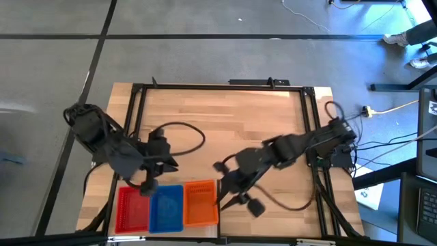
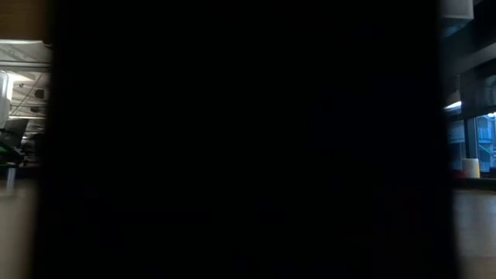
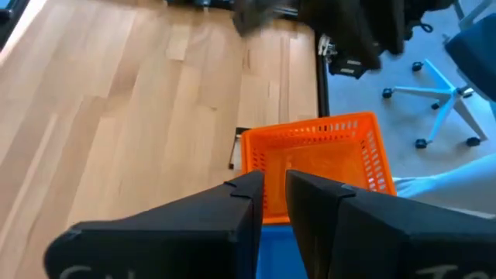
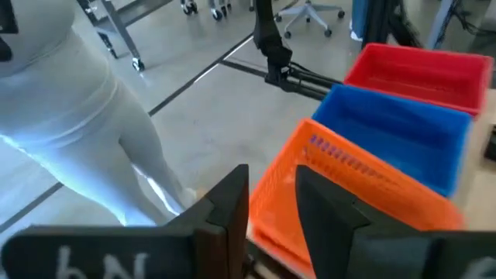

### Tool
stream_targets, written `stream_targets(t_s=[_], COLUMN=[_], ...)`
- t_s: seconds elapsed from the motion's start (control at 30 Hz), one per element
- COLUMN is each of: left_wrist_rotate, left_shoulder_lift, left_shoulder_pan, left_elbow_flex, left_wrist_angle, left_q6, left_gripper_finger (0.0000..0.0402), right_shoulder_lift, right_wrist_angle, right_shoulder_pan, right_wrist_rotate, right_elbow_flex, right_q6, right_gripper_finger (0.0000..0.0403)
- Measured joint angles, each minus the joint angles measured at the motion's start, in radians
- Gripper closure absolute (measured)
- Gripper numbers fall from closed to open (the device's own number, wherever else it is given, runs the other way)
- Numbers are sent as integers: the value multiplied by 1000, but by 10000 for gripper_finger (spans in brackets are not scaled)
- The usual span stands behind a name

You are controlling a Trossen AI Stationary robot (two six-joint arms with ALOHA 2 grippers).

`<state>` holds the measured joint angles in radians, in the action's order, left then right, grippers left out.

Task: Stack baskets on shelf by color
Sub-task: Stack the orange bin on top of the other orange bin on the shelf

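Left hand [image 1: 148, 188] over blue basket [image 1: 166, 208], fingers narrowly parted

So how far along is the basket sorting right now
Red basket, blue basket and orange basket sit side by side at the table's near edge, which looks sorted. The left tool hovers between red and blue; the right tool moves beside orange. No loose baskets are visible, so little seems left.
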<state>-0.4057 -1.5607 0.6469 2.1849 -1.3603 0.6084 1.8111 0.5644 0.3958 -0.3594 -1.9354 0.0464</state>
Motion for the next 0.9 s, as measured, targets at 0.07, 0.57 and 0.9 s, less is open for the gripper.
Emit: stream_targets(t_s=[0.07,0.57,0.9], left_wrist_rotate=[1,3,3], left_shoulder_lift=[15,38,38], left_shoulder_pan=[5,44,44], left_elbow_flex=[0,0,0], left_wrist_angle=[-5,-59,-62], left_q6=[-14,-17,-9], left_gripper_finger=[355,355,355], right_shoulder_lift=[41,190,200], right_wrist_angle=[-56,-263,-249], right_shoulder_pan=[9,91,121], right_wrist_rotate=[3,2,97], right_elbow_flex=[0,1,1], right_q6=[2,-21,-25], right_gripper_finger=[297,297,297])
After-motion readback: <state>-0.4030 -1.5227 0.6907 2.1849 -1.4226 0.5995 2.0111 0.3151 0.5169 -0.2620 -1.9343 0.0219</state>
